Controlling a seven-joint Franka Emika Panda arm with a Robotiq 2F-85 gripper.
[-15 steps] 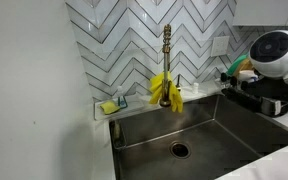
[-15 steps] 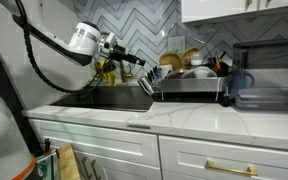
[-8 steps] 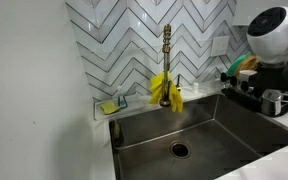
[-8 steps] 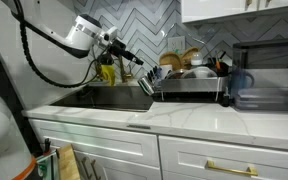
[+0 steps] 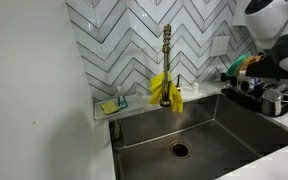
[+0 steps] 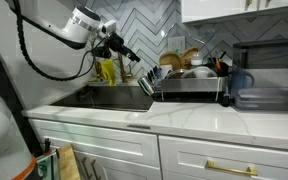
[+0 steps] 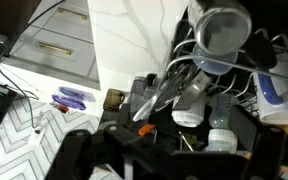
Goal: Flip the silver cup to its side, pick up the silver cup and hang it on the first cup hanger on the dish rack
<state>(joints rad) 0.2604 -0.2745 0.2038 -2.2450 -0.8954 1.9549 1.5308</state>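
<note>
Faucet [image 5: 167, 50] at left, yellow gloves [image 5: 166, 90] draped over it. Moving right, the gripper [image 6: 132, 55] hangs in the air, jaws spread wide and empty, near the dish rack [image 6: 189, 86]. The silver cup [image 7: 222, 33] sits in that rack, mouth toward the wrist camera.

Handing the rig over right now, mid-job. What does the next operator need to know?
The gripper is open and empty, in the air near the sink end of the rack.
The cup sits in the rack, clear of the gripper. I cannot tell whether it is upright or on its side.
Done: nothing I can confirm. The cup is not held and not hung.
Left: tip the cup onto its side if needed, grasp it, and hang it on the rack's first hanger.
</note>
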